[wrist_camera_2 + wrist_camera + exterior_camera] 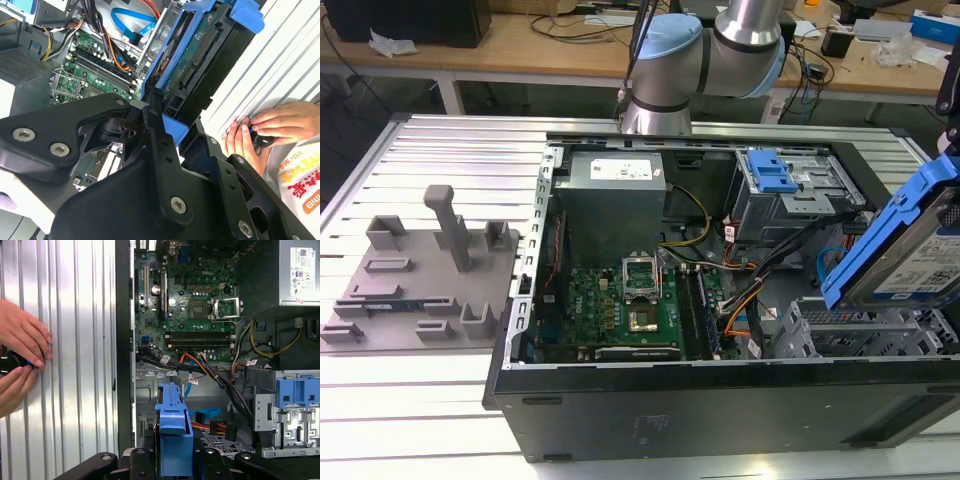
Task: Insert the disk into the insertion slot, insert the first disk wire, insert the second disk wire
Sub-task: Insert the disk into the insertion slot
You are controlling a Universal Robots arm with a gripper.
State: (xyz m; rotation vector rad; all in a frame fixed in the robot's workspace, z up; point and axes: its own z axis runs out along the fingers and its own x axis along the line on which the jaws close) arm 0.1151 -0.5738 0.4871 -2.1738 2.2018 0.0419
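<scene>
The disk (918, 250), a silver drive with a white label in a bright blue caddy, hangs tilted above the right end of the open computer case. My gripper (167, 127) is shut on it, its black fingers (155, 135) clamping the caddy's lower end. In the first wrist view the disk (173, 432) shows edge-on over the case floor. Below it lies the insertion slot (855, 335), a grey perforated drive cage, apart from the disk. A loose blue flat cable (131, 20) lies beside the cage; I cannot tell which cables are the disk wires.
A taller grey bay with a blue latch (775, 175) stands behind the cage. The motherboard (620, 300) and power supply (615, 180) take up the case's left. A person's hands (20, 357) rest on the ribbed table (75, 365) beside the case. A grey fixture (420, 270) sits at the exterior view's left.
</scene>
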